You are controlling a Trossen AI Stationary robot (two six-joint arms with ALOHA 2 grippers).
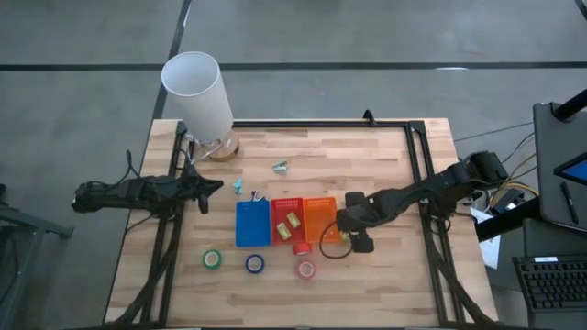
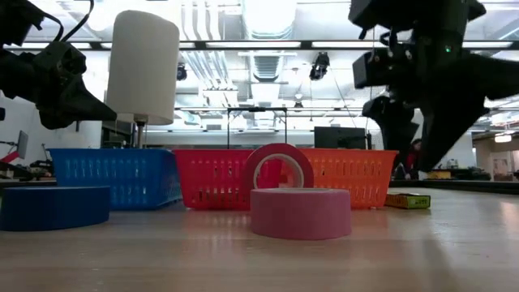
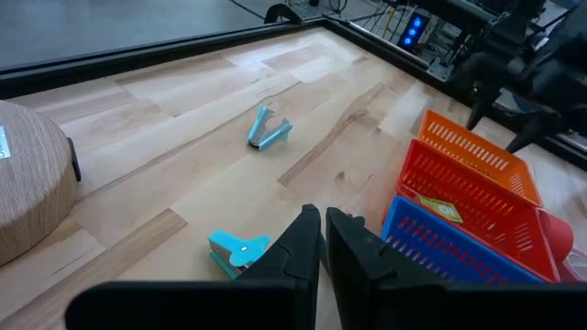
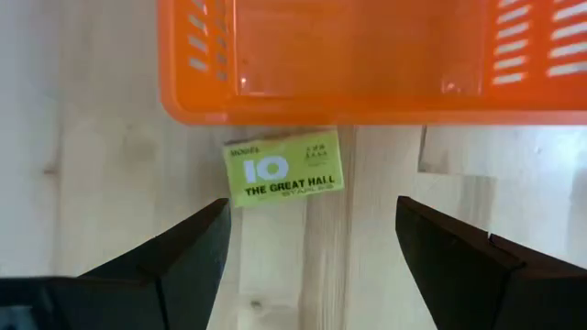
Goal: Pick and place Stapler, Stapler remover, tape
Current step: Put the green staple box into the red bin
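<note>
On the wooden bench (image 1: 367, 165), my right pincer (image 4: 312, 243) hangs spread wide over the staples box (image 4: 284, 169) just beside the orange basket (image 4: 367, 55) — tape (image 1: 305, 269) lies near; I centre before descending.

Overhead camera: looks straight down on my whole bench (image 1: 367, 156), both arms in frame.

Bench-level camera: sits at the near edge, facing level across into the room; the pink tape roll (image 2: 300, 212) is very close to it.

Left wrist camera: looks forward past my left tool (image 3: 324, 240), angled down across the bench.

Right wrist camera: points steeply down, close above a yellow-green staples box (image 4: 283, 168).

Shared: the orange basket (image 1: 320, 218) appears in all four.
</note>
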